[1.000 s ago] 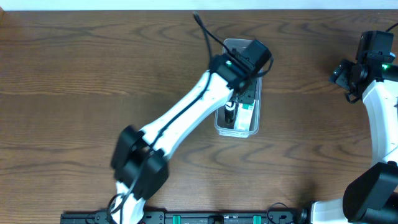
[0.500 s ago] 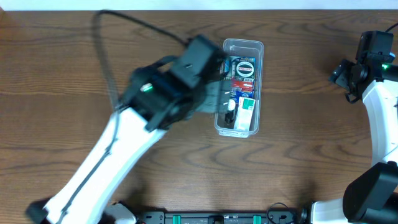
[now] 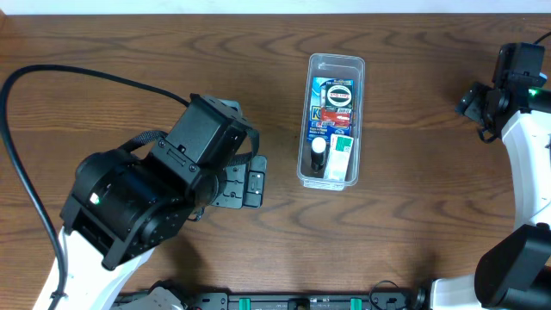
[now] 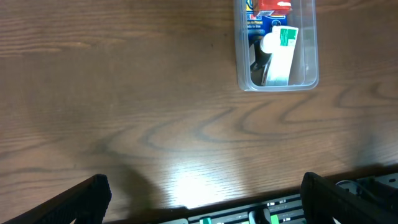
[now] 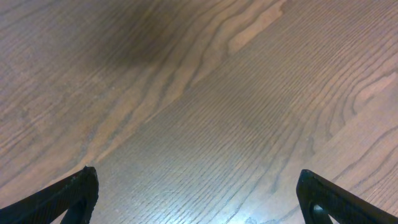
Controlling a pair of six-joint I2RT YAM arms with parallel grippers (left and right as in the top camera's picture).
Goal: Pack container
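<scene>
Your container (image 3: 337, 62) sits on the table (image 3: 129, 60) a little toward 1 o'clock from the middle of the overhead view, and it looks close to full. From its 12 o'clock end to its 6 o'clock end you can see a blue packet (image 3: 334, 93) with a white ring on it, a red packet (image 3: 332, 120), then a white-capped dark bottle (image 3: 318, 157) lying beside a green-and-white box (image 3: 343, 155). Nothing loose shows on the wood around it, so I judge the packing done or very nearly so. Whether a lid belongs to the job you cannot tell, since none is in sight.

The container's long axis runs from 12 to 6 o'clock in the overhead view. Its short rounded ends are at those two hours, its mouth faces up and it stands flat. In the left wrist view the container (image 4: 278, 86) shows at 1 o'clock, cut off by the top edge.

Your left gripper (image 3: 245, 182) hangs at 8 o'clock from the container, apart from it. Its fingers are spread wide and carry nothing; its own camera shows the left gripper (image 4: 205, 183) over bare wood. Your right gripper (image 3: 479, 99) is out at 3 o'clock from the container, well apart. In its wrist view the right gripper (image 5: 196, 180) is likewise spread wide and empty over bare wood
</scene>
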